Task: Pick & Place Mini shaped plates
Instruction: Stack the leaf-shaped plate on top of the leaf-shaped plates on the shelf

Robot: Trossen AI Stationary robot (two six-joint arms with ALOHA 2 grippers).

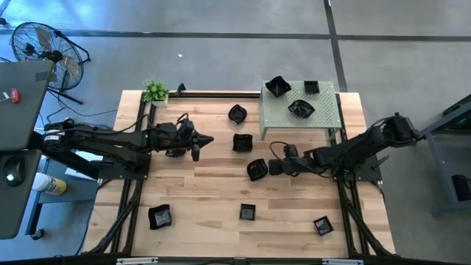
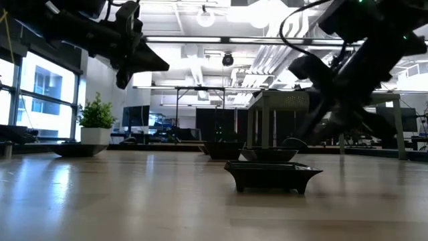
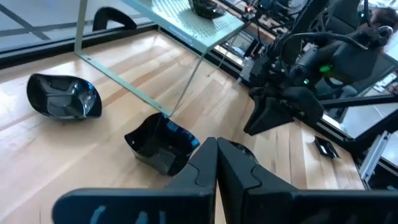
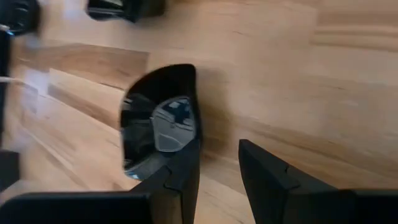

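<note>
From above, the right gripper [image 1: 266, 168] sits low at mid-bench beside a black plate [image 1: 257, 169]. Three plates rest on the green stand [image 1: 324, 118], others lie scattered on the bench [image 1: 213, 191]. The left gripper [image 1: 206, 140] hovers left of centre.

At bench level, a square plate [image 2: 273, 173] lies nearest.

The left wrist view shows its gripper [image 3: 217, 163] pressed together, holding nothing.

The right wrist view shows its gripper [image 4: 217, 163] spread, one finger [image 4: 184, 168] above the plate [image 4: 158, 121] rim.
</note>
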